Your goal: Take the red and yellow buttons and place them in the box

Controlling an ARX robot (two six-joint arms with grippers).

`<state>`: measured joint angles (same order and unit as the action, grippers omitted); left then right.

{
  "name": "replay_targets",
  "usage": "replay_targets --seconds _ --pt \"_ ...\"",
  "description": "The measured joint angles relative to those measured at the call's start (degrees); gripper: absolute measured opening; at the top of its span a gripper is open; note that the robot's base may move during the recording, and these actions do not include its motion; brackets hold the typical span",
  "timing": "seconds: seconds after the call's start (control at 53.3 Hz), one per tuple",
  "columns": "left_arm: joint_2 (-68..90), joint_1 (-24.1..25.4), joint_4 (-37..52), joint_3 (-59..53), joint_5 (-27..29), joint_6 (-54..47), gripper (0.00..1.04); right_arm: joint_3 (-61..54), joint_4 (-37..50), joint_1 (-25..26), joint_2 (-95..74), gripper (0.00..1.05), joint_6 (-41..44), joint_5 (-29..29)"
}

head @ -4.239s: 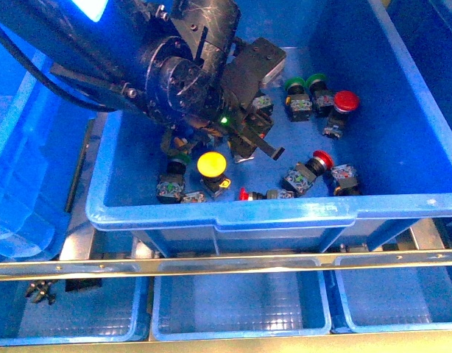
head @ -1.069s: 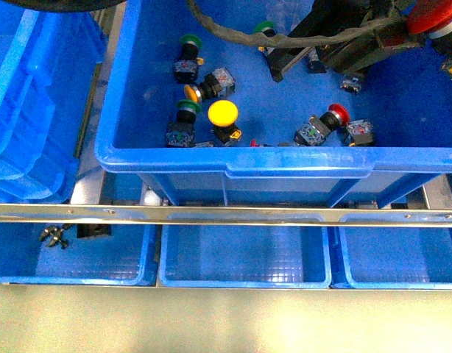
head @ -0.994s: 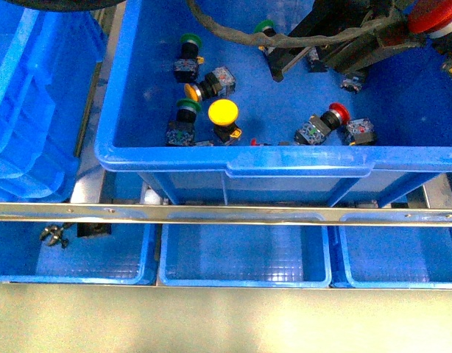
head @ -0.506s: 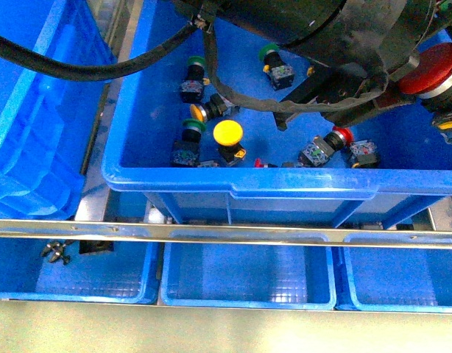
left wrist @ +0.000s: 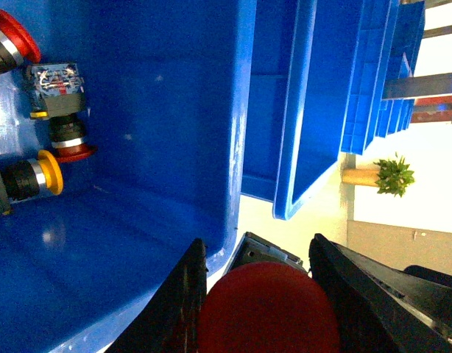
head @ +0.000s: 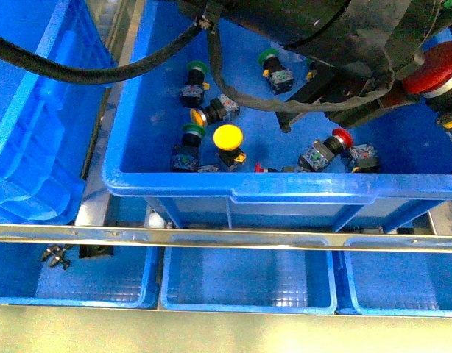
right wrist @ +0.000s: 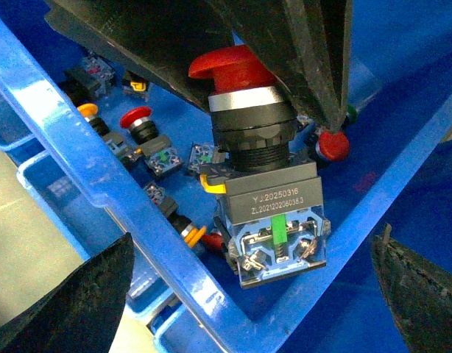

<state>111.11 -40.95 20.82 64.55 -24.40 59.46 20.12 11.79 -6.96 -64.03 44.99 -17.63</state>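
**All-black arm, cables everywhere**

So the arm is bulky, matte black and pretty scuffed. A fat black cable sweeps in from the left, and a thinner cable loops under it. The left tool has flat black wedge fingers.

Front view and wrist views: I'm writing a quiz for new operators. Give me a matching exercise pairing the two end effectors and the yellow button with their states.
1. left end effector
2. right end effector
3. yellow button

A. resting on the crate floor
B. open
C. shut on a red button

Pairs: 1-C, 2-B, 3-A
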Motion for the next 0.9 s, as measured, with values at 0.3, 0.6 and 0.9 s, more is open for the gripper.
replay_targets --seconds 0.3,0.6,0.9 --pt "0.0 0.0 0.0 0.0 0.1 0.2 0.34 3.0 3.6 2.5 -6.6 0.98 0.6 0.0" --pt "0.0 0.0 0.0 0.2 0.4 0.2 0.34 3.5 3.6 2.8 -6.9 0.62 0.9 -1.0" --pt "0.0 -0.1 0.0 0.6 0.6 0.4 0.34 3.5 4.0 2.8 -6.9 0.33 0.4 -1.9"
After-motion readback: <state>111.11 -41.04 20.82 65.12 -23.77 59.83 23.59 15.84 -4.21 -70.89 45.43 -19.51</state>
